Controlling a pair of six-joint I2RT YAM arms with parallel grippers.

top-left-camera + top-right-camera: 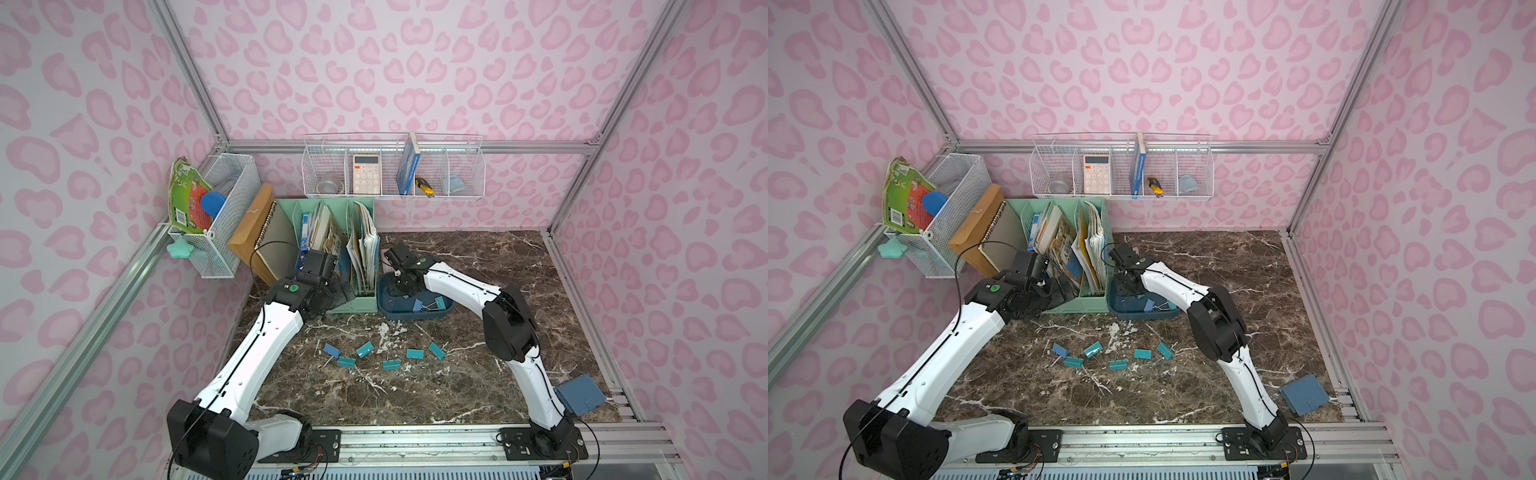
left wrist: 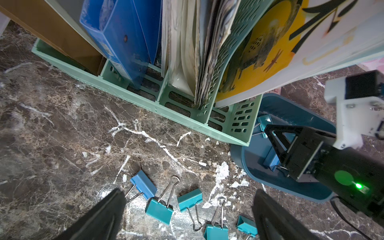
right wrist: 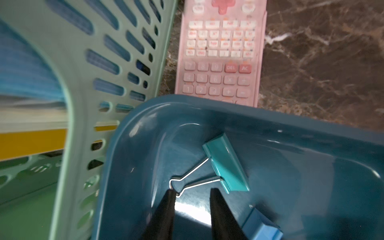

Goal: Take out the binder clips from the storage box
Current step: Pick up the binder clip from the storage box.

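black fingertips of the right gripper [image 3: 192, 199] stand narrowly apart low inside the storage box [image 3: 145, 116], with nothing pinched between them. the silver wire loop of a teal binder clip [image 3: 226, 164] touches one fingertip [image 3: 169, 199], probably because that thin handle is the easiest part to nip in a shallow tray. the clip is glossy folded metal and lies flat on the dark blue floor. a blue binder clip [image 3: 261, 226] lies just beside the gripper, and a top view shows a second teal clip [image 1: 439, 302] farther along the tray. six binder clips [image 1: 391, 365] lie in a loose arc on the marble tabletop [image 1: 478, 257], well apart from the box, likely to leave the reach free. the left gripper [image 2: 189, 192] hangs wide open and empty near the mint-green file organizer [image 2: 187, 122].
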